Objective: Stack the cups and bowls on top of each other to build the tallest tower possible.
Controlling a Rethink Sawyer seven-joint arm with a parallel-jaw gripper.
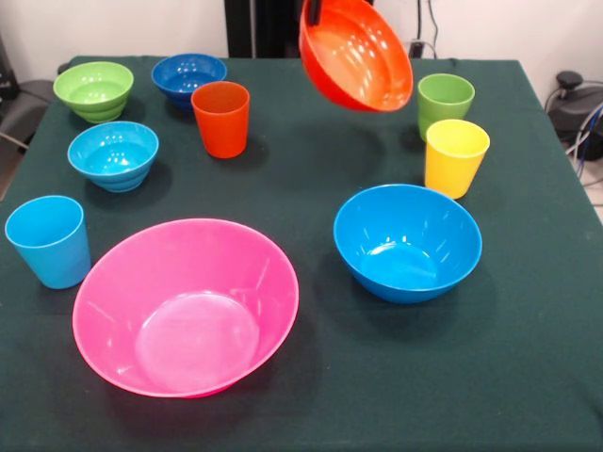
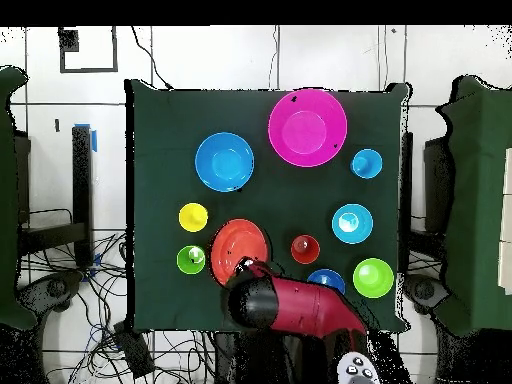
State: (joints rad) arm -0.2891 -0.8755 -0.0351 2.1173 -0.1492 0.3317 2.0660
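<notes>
A dark green cloth covers the table [image 1: 528,377], with a pale wall behind and cables trailing at the sides. No tower stands yet: every piece sits alone on the cloth except the large orange bowl [image 1: 358,56], which hangs tilted in the air at the far side, lifted by its rim. The gripper [image 1: 314,11] is clamped on that rim at the top edge of the front view, and the red arm [image 2: 295,308] shows in the overhead view. The pink bowl [image 1: 186,306] lies near left, the big blue bowl [image 1: 407,241] near right. The green cup [image 1: 446,102] and yellow cup [image 1: 456,155] are far right; the orange cup [image 1: 221,118], three small bowls [image 1: 113,155] and light blue cup [image 1: 49,240] are left. Judging by this, stacking has barely begun.
</notes>
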